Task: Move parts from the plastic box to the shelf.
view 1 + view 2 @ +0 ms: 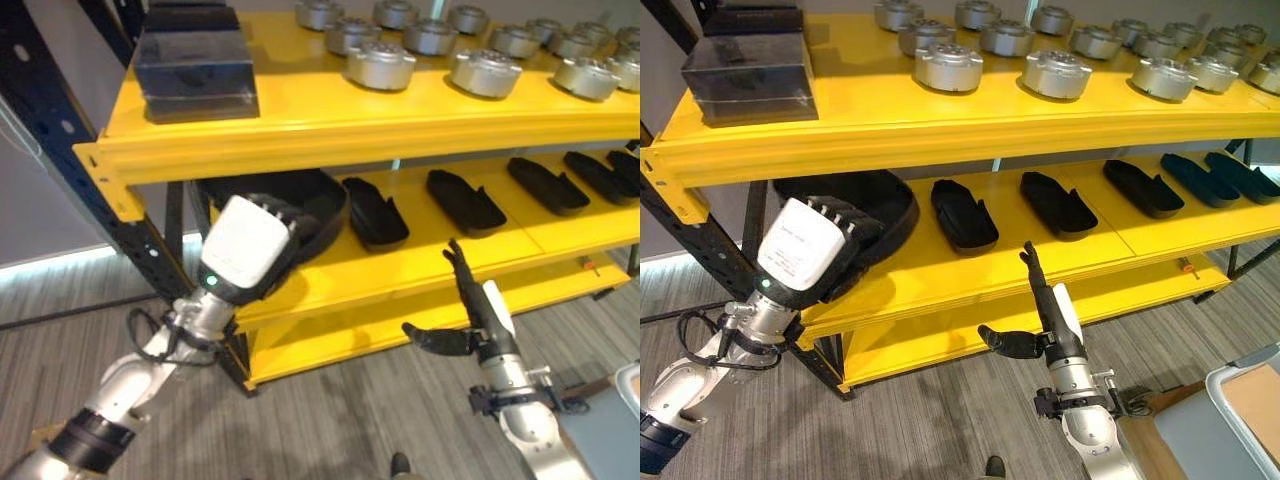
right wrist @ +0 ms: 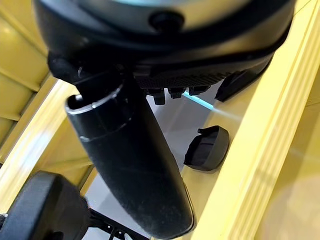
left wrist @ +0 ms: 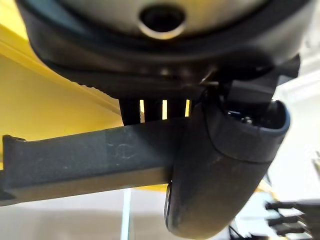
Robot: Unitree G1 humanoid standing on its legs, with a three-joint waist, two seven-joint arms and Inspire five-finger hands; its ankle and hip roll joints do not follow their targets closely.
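Yellow shelf with two loaded tiers. Upper tier: rows of round silver parts and a dark box at its left end. Middle tier: a row of long black parts, set apart from one another. Left hand at the left end of the middle tier, its fingers curled round a large black part held in the air above the tier. Right hand in front of the middle tier's edge, fingers straight and pointing up, thumb out to the side, holding nothing.
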